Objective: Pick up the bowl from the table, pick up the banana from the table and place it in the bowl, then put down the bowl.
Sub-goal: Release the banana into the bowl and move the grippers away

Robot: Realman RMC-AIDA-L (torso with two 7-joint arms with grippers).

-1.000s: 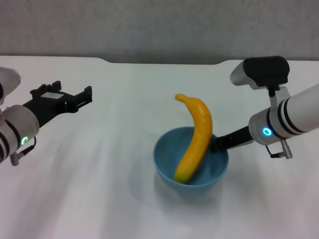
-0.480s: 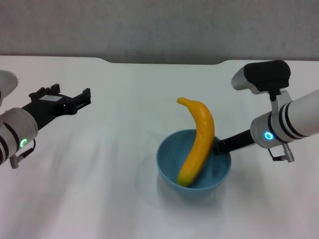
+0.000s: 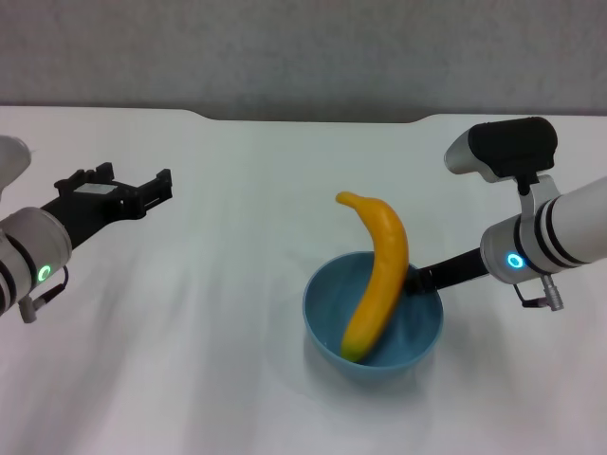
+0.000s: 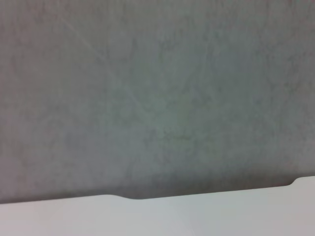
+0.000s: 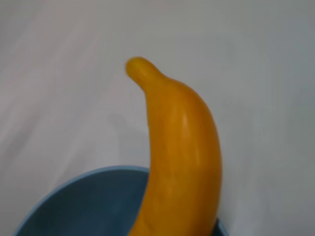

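White bench [image 3: 218, 379] filled most of the head view, with a shallow notch in its far edge and a grey wall [image 4: 157, 88] behind.

Right arm [image 3: 560, 237] reached in from the right. Its right claw [image 3: 419, 278] sat at the bowl's right rim, right where the banana leaned on that rim. Looked pinched on the rim, but the banana hid the tips, so I couldn't tell for sure.

Left arm [image 3: 28, 251] hung out on the far left, well apart from the bowl. Left claw [image 3: 133, 190] was spread, holding nothing, above the bench. Its wrist camera caught only the wall and the bench's far edge.

Light-blue bowl [image 3: 327, 318] was low over the bench, right of centre. Couldn't tell whether it touched the surface.

Banana [image 3: 379, 275] stood tilted in the bowl, lower end on the bowl's inside, upper end sticking out well above the rim, tip curling left.
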